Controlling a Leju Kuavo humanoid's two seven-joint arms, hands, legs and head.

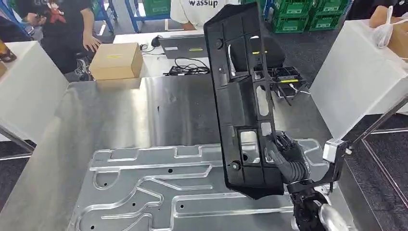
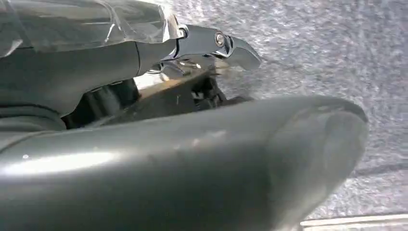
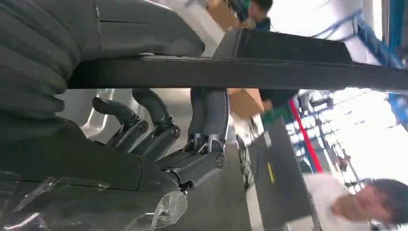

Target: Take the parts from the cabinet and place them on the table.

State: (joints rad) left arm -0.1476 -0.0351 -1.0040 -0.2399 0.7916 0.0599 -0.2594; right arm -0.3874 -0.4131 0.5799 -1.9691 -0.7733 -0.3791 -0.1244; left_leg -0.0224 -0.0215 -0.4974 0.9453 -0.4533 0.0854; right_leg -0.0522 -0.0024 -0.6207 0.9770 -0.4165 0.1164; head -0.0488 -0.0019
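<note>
Right robot hand [image 1: 287,159] around upright black panel [image 1: 246,96].

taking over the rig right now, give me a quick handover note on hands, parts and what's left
Right hand: grips the long black plastic panel near its lower end, holding it tilted upright above the metal table.
Left hand: hangs over grey floor, nothing seen in it; fingers mostly hidden.
Done: the panel is out of the cabinet and over the table.
Left: lower it onto the table, near the machined aluminium plate, and let go.
</note>
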